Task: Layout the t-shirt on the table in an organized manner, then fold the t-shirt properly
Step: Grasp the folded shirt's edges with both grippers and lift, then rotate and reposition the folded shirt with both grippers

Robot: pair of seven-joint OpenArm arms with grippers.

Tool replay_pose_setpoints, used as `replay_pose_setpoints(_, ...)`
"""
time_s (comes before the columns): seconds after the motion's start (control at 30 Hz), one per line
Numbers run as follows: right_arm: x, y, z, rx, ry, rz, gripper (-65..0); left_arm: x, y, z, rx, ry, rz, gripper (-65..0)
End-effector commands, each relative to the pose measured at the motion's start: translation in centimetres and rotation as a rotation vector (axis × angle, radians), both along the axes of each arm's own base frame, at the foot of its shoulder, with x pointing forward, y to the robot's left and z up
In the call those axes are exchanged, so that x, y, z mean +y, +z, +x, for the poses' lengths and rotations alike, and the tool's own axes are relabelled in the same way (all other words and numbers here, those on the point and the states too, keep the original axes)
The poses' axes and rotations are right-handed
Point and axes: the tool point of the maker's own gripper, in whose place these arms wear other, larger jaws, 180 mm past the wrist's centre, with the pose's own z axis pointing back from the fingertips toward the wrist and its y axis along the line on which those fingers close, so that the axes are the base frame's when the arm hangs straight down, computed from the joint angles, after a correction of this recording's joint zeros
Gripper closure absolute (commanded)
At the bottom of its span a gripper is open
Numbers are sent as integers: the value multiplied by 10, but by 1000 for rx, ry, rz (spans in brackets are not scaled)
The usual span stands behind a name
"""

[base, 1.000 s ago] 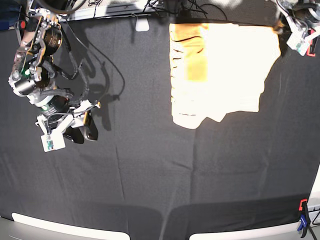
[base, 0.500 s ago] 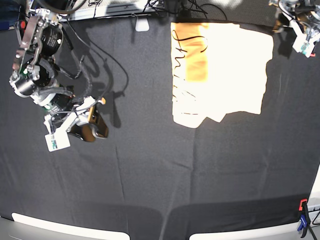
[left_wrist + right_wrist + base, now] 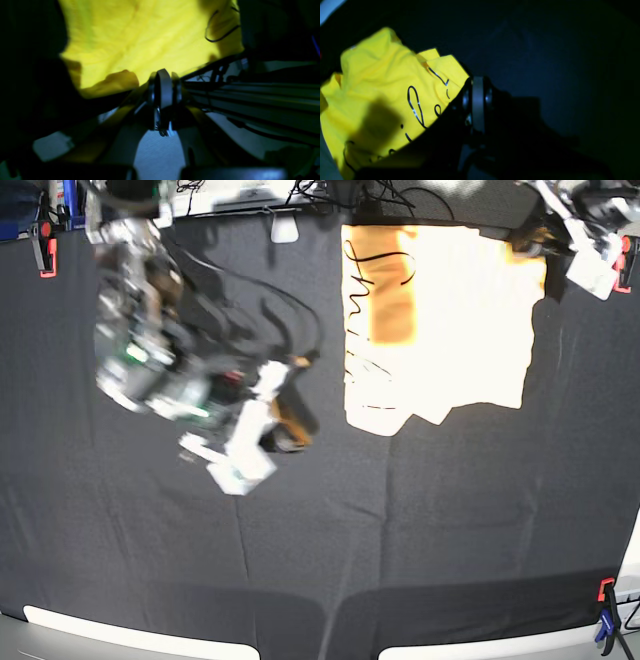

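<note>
The t-shirt [image 3: 450, 330] lies partly folded at the far middle-right of the black table [image 3: 400, 530]; it is light yellow with thin black script lines. My left gripper [image 3: 527, 242] sits at the shirt's far right corner. In the left wrist view this gripper [image 3: 163, 75] is shut, its tips right at the edge of the t-shirt [image 3: 140, 37]; whether cloth is pinched does not show. My right gripper [image 3: 290, 435] is blurred over bare table left of the shirt. The right wrist view shows it [image 3: 478, 82] shut and empty, just beside a corner of the t-shirt [image 3: 382, 87].
Red clamps [image 3: 42, 240] [image 3: 625, 265] hold the far edge, and a red and blue clamp [image 3: 605, 610] the near right. Cables and a white tag [image 3: 285, 228] lie along the back. A metal rail [image 3: 250, 92] runs beside the left gripper.
The right arm has swung right toward the shirt, and its gripper has shut. The left gripper has moved slightly, over the shirt's far right corner. The shirt's right edge sits slightly further left.
</note>
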Motion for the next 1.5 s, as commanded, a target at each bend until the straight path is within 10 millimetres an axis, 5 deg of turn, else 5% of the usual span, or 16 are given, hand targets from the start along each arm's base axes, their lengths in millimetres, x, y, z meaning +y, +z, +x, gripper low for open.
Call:
replay_pose_setpoints(0.0,4,12,12,-39,6,21,0,-9,6,0,-17,-23,-26,0)
replay_pose_setpoints(0.17,14,6,34,0,1,42,0,-27,-21,-13,14,-103,29,0)
replay_pose_setpoints(0.43,21,20,44,-31,7,61,0,-26,-70,-13,113,-96,26,0)
replay_pose_setpoints(0.73,21,20,44,-29,7,57,0,7,-110,30,138,-42,111,0)
replay_pose_setpoints(1.1,18,11,40,5,12,20,0,23,-67,139,-125,67,143,0)
replay_pose_setpoints(1.47,9,-10,40,54,-7,-42,0,35,-33,191,-291,138,177,0)
